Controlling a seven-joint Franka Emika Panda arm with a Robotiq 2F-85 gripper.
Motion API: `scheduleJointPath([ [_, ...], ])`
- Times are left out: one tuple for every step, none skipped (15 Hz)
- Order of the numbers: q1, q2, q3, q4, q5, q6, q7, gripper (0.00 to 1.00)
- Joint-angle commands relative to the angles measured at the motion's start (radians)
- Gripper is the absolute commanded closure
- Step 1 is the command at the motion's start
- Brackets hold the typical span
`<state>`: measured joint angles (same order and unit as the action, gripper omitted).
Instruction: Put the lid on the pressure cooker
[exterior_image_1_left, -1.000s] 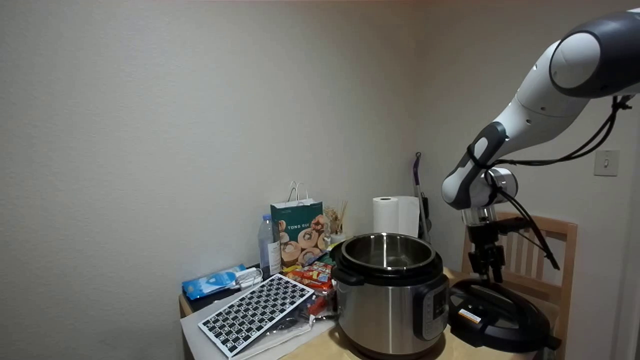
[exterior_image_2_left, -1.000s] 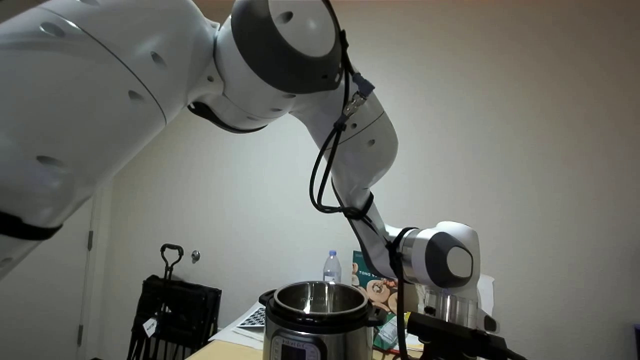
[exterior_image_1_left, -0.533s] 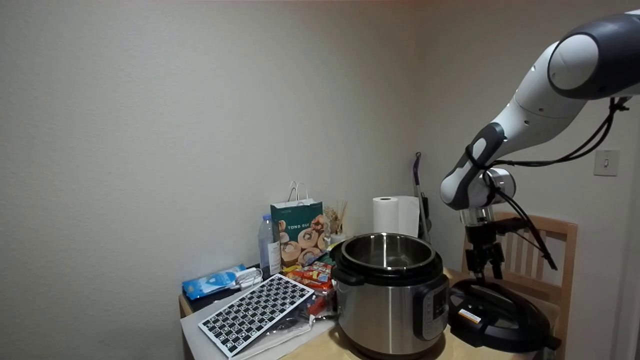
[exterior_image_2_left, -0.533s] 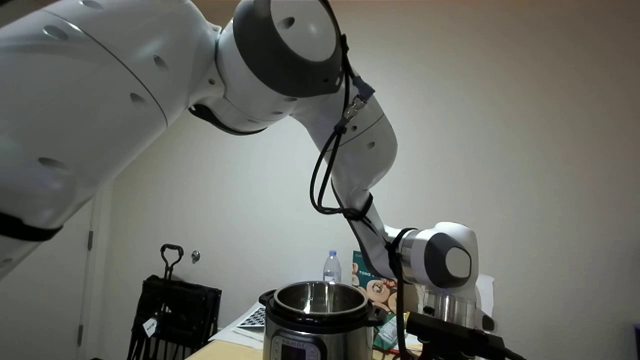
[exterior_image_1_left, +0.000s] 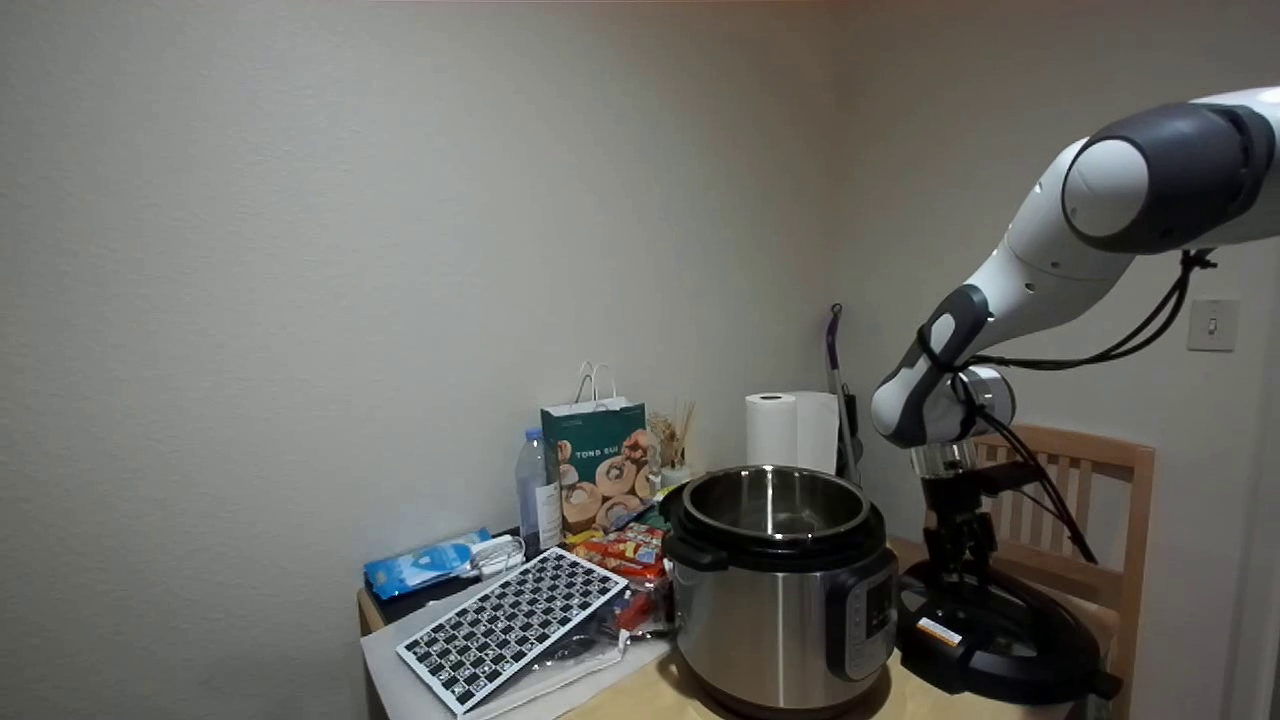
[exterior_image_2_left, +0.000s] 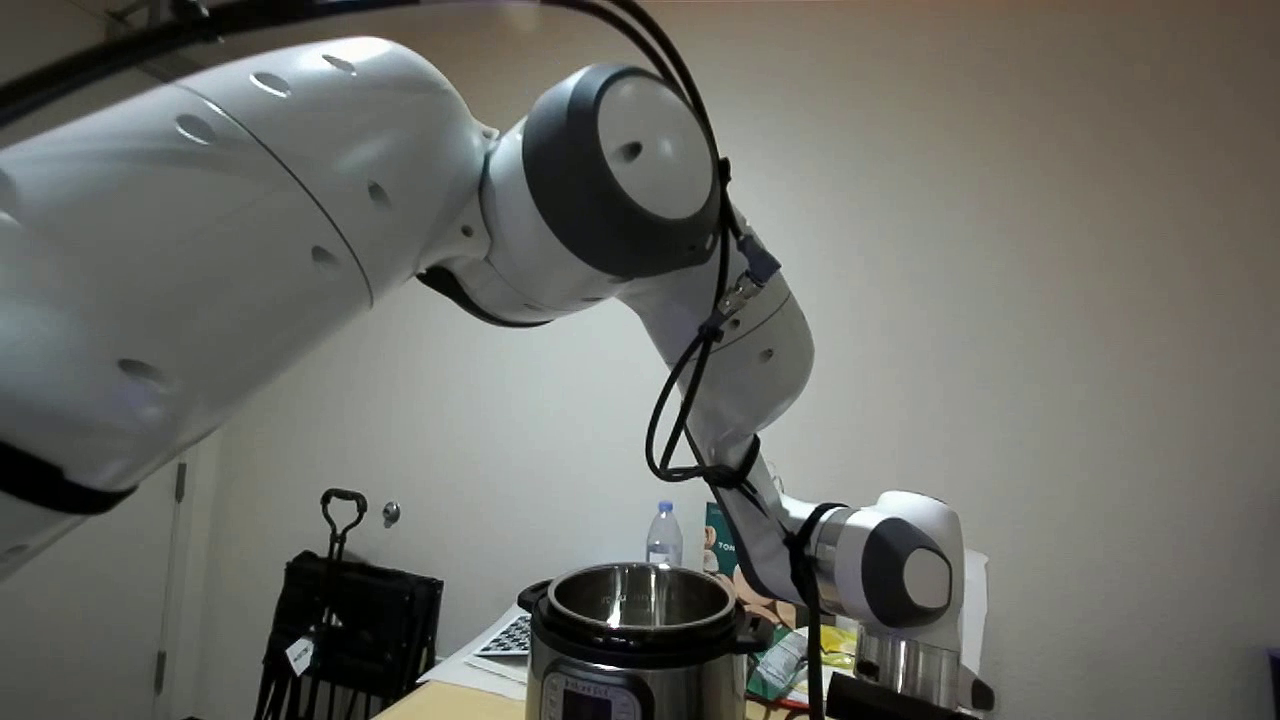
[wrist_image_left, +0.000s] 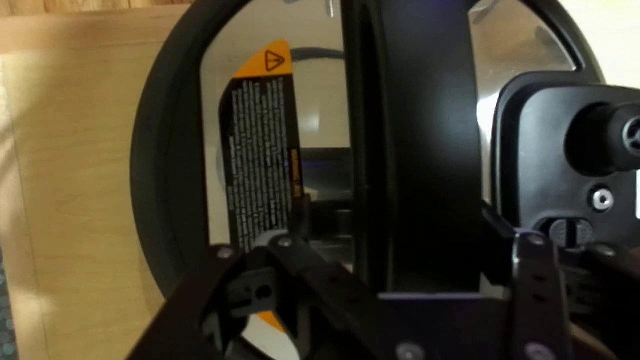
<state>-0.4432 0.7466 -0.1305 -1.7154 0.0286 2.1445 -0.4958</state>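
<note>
The lid (exterior_image_1_left: 1020, 682) is round and black, with a raised handle. It lies beside the pressure cooker in an exterior view and fills much of the wrist view (wrist_image_left: 160, 150). The pressure cooker (exterior_image_1_left: 765, 630), steel with a black rim, stands upright and uncovered, its inner pot showing; it is also in an exterior view (exterior_image_2_left: 640, 648). My gripper (exterior_image_1_left: 965, 568) is down at the lid. In the wrist view my gripper (wrist_image_left: 395, 215) is open, with one finger on each side of the handle (wrist_image_left: 430, 125). A gap shows between the left finger and the handle. The fingertips are dark and partly hidden.
Paper towel rolls (exterior_image_1_left: 772, 430), a green paper bag (exterior_image_1_left: 595, 460), a bottle (exterior_image_1_left: 538, 490) and red snack packets (exterior_image_1_left: 630, 550) stand behind the cooker. A checkered board (exterior_image_1_left: 515, 625) lies beside it. A wooden chair (exterior_image_1_left: 1135, 540) is behind the lid.
The arm has lowered, mostly in the last half second. My gripper has come down from above the lid to around its handle. The lid and the cooker have not moved.
</note>
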Motion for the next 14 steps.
scheduleJointPath([
  [-0.024,0.045,0.013,0.063,0.001,-0.021,-0.023,0.51],
  [-0.023,0.047,0.014,0.072,-0.001,-0.035,-0.022,0.57],
  [-0.02,0.047,0.013,0.075,-0.005,-0.038,-0.019,0.62],
  [-0.013,0.042,0.009,0.071,-0.012,-0.034,-0.012,0.67],
  [-0.005,0.037,0.001,0.067,-0.024,-0.03,0.001,0.73],
  [0.006,0.029,-0.009,0.057,-0.04,-0.022,0.011,0.73],
  [0.017,0.019,-0.017,0.045,-0.055,-0.015,0.022,0.73],
  [0.028,0.014,-0.027,0.037,-0.076,0.004,0.036,0.75],
  [0.029,0.012,-0.025,0.037,-0.084,-0.003,0.035,0.75],
  [0.025,0.018,-0.021,0.048,-0.086,-0.023,0.028,0.75],
  [0.032,0.02,-0.026,0.049,-0.098,-0.025,0.037,0.75],
  [0.035,0.02,-0.028,0.05,-0.104,-0.033,0.04,0.25],
  [0.019,0.023,-0.007,0.055,-0.079,-0.028,0.022,0.49],
  [0.021,0.023,-0.009,0.055,-0.086,-0.029,0.022,0.43],
])
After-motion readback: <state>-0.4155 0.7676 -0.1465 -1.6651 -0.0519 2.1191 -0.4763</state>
